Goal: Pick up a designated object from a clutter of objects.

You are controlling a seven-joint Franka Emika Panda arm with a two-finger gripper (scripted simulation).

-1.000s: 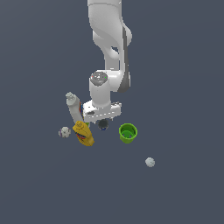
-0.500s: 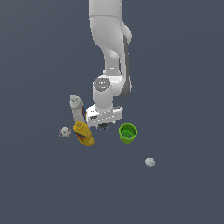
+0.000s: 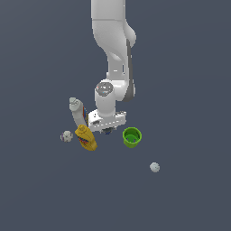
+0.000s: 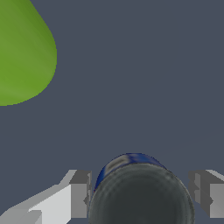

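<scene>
The designated can shows in the wrist view (image 4: 140, 199), short, with a dark grey metallic top and a blue label on its rim. My gripper (image 4: 142, 179) is open, one finger (image 4: 81, 194) on each side of the can and close to its sides. In the exterior view the gripper (image 3: 107, 129) hangs low between the yellow bottle (image 3: 85, 138) and the green cup (image 3: 131, 137). There the can (image 3: 108, 131) is only a dark bit under the hand. The green cup also shows in the wrist view (image 4: 22, 52), apart from the can.
A tall white bottle with a blue label (image 3: 76, 110) leans against the yellow bottle. One whitish ball (image 3: 66, 136) lies at the exterior view's left of the bottles, another (image 3: 154, 167) beyond the cup toward the exterior view's right. The floor is plain dark grey.
The arm has shifted slightly toward the exterior view's right and lower, bringing the hand down between the yellow bottle and the green cup. The white bottle has shifted slightly; the other objects have not moved.
</scene>
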